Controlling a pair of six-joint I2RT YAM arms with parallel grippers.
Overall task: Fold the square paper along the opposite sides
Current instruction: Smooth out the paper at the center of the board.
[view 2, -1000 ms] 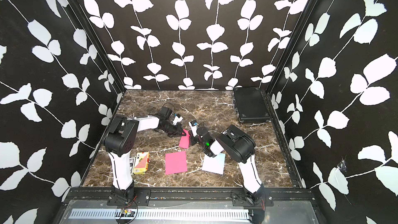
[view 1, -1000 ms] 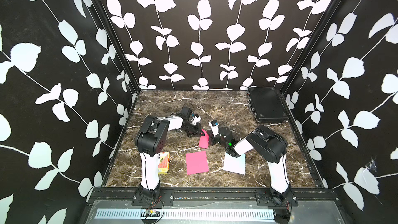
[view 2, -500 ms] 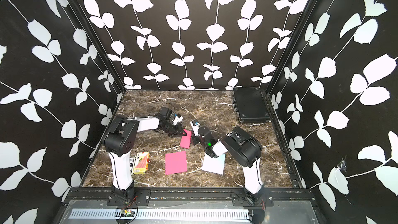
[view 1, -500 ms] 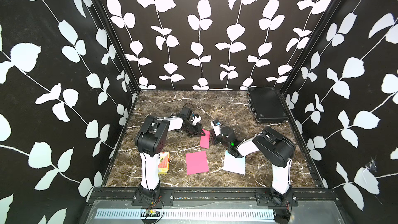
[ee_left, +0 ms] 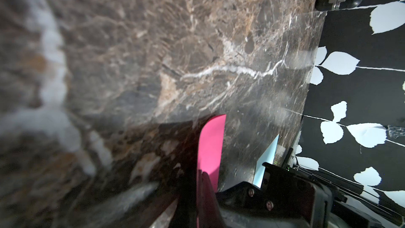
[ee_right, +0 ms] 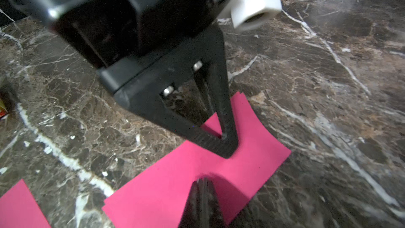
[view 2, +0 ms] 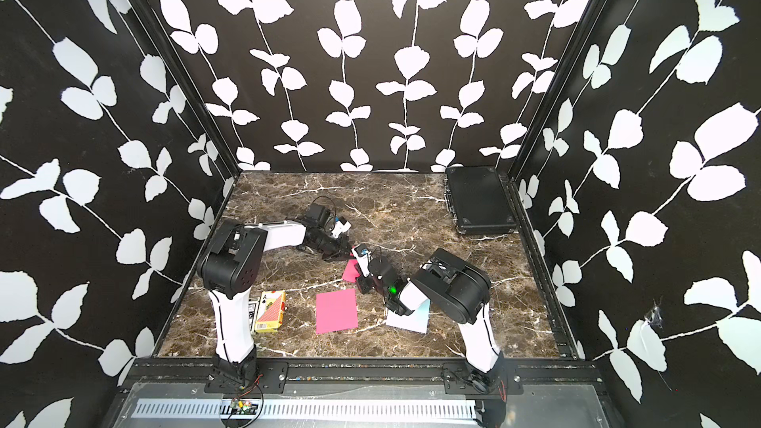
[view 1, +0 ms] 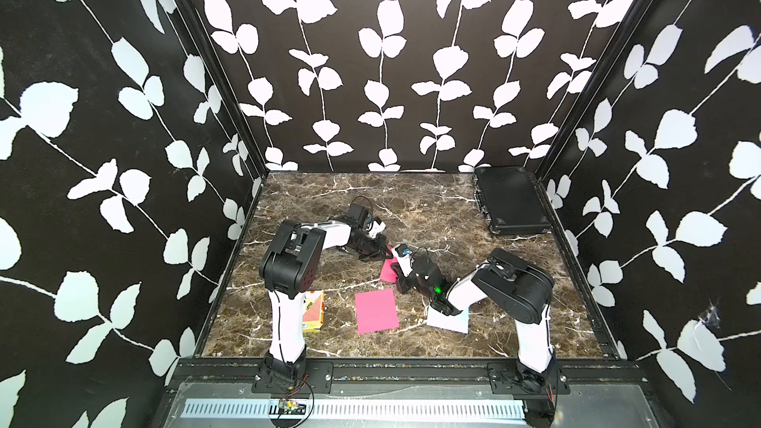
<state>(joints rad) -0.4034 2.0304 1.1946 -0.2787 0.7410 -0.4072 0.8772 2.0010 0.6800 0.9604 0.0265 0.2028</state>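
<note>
A pink paper (ee_right: 175,185), folded into a doubled strip, lies on the marble table (ee_right: 306,84); it shows in both top views (view 1: 387,271) (view 2: 349,272). My left gripper (ee_right: 228,149) is shut and its pointed tip rests on the strip's far part; its own view shows the pink paper (ee_left: 211,141) running out past the tip (ee_left: 200,172). The right gripper (ee_right: 202,180) is shut too, with its tip down on the near part of the strip. Both tips meet over the paper mid-table (view 1: 386,255) (view 1: 398,279). Neither pair of jaws has paper between them.
A second pink sheet (view 1: 376,310) lies flat near the front. A pale blue sheet (view 1: 451,319) sits partly under the right arm. A playing-card box (view 1: 313,317) lies by the left arm's base, and a black case (view 1: 510,199) rests at the back right.
The right arm's elbow swung out to the right and partly back, and its gripper shifted slightly on the folded paper. The left arm and the paper have hardly moved.
</note>
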